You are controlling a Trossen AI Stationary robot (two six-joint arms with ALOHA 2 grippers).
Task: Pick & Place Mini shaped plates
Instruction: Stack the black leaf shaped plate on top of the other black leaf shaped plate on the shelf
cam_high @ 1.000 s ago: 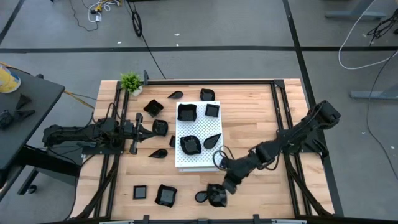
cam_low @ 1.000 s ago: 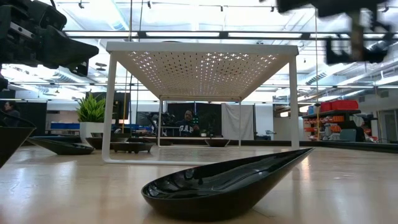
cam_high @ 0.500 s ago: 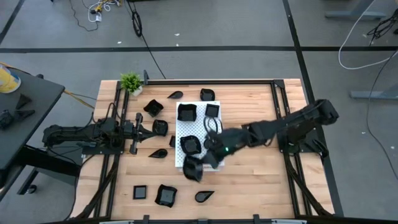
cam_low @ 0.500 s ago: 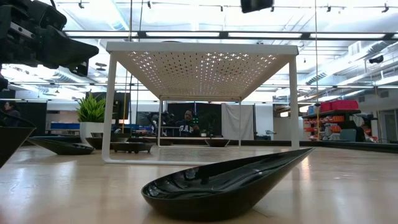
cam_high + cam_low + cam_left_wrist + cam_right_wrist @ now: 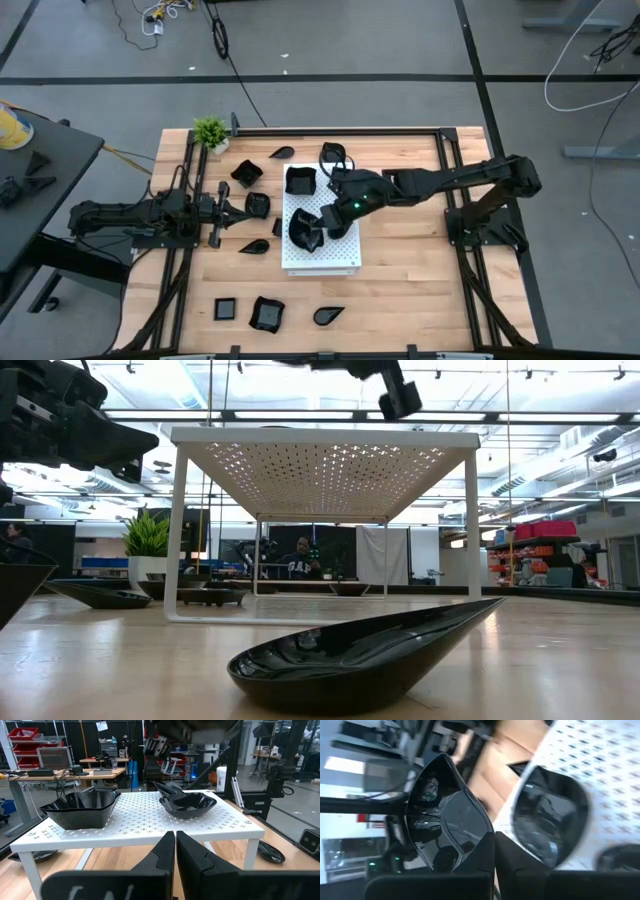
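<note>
Nearest the lower edge of the high view, three mini shaped plates lie on the bare tabletop (image 5: pixel 420 270): a small square plate (image 5: pixel 226 309), a wavy-edged plate (image 5: pixel 267 314) beside it, and a teardrop plate (image 5: pixel 327 316) to their right. In the low view that teardrop plate fills the foreground, resting on the wood.

At mid-frame the white perforated board (image 5: pixel 335 252) stands on its legs. The right gripper (image 5: pixel 318 226) reaches over it from the right, its fingers pinched shut on the rim of a black angular plate (image 5: pixel 445 820). In the right wrist view this held plate hangs tilted beside a rounded plate (image 5: pixel 550 820) lying on the board; whether the two touch is hard to judge there. Two more dishes sit toward the board's upper end: a square-walled one (image 5: pixel 300 180) and a smaller square one (image 5: pixel 342 177).

At centre left, the left gripper (image 5: pixel 232 208) waits well above the wood with its fingers (image 5: pixel 165 855) pressed together on nothing, pointed at the board. A dark dish (image 5: pixel 257 204) lies just beside its tip, and a leaf-shaped one (image 5: pixel 253 246) slightly below.

Toward the upper edge lie three further plates (image 5: pixel 245 172), (image 5: pixel 282 153), (image 5: pixel 333 152), and a green potted plant (image 5: pixel 211 132) stands at the upper left corner.
</note>
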